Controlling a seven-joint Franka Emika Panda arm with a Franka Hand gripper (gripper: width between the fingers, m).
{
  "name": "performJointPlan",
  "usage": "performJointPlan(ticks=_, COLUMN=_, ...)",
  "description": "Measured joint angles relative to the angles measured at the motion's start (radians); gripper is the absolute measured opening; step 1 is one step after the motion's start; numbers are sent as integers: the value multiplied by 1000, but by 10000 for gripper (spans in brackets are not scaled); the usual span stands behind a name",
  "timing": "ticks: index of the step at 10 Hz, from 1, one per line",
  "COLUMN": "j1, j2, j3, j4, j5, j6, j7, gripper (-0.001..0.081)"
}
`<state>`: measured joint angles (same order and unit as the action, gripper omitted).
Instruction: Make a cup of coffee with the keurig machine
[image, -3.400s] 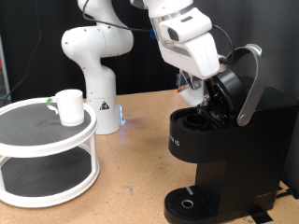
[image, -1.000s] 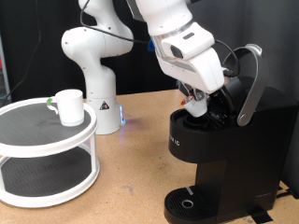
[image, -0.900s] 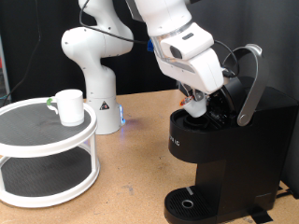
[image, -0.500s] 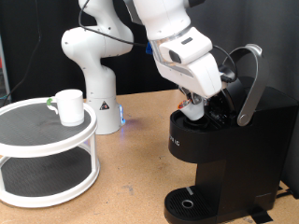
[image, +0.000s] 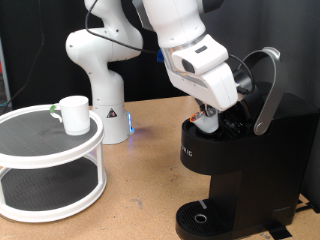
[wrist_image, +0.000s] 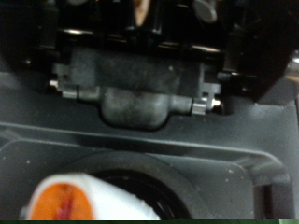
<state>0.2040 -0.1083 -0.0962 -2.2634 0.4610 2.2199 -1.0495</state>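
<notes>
Standing on tan tabletop (image: 140, 190), keurig machine (image: 240, 170), black backdrop, possibly curtain.

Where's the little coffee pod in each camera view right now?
Exterior view: the pod sits under the gripper, at the open top of the coffee maker, right of center.
Wrist view: the pod fills the lower left edge, orange top showing.
Shared landmark: the coffee maker's open pod chamber, directly around the pod.

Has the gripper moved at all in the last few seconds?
Yes. The gripper has come down, from beside the raised lid handle to the keurig machine's open pod chamber.
</notes>
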Motion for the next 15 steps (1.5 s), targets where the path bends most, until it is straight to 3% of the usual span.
performJointPlan(ticks=7, j1=2, j2=9, j3=9, j4=0, j5=-23, j6=11, j7=5, gripper=57)
performJointPlan(ticks=11, j1=2, j2=16, j3=30, j4=1, j5=-90, j6=34, j7=69, gripper=57)
performJointPlan(ticks=15, j1=2, j2=23, j3=32, j4=5, j5=-99, j6=37, j7=79, gripper=57)
